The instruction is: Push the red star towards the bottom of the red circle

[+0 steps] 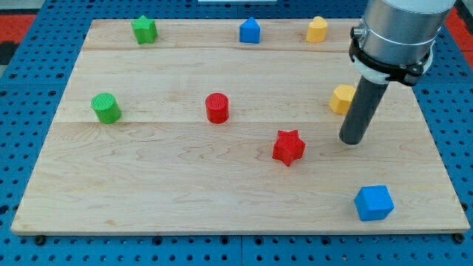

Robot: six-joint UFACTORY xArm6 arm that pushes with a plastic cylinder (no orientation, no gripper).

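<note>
The arm comes down from the view's top right corner, its grey cylindrical body cut off by the frame's upper edge, and ends in a straight dark rod standing nearly upright. My tip (352, 140) rests on the wooden table top (185, 192) toward its right edge, a bare rod end with nothing grasped and touching no block. It sits to the right of the red star (288, 148), a gap between them.

The red circle (217, 108) stands near the board's middle, up and to the left of the star.

The rod hides the right side of a yellow block (342, 98), so its shape is hard to make out.

Along the top edge sit a green star (145, 29), a blue triangular block (250, 31) and another yellow block (317, 29). A green circle (106, 108) sits near the left edge, and a blue cube (373, 202) near the bottom right corner.
</note>
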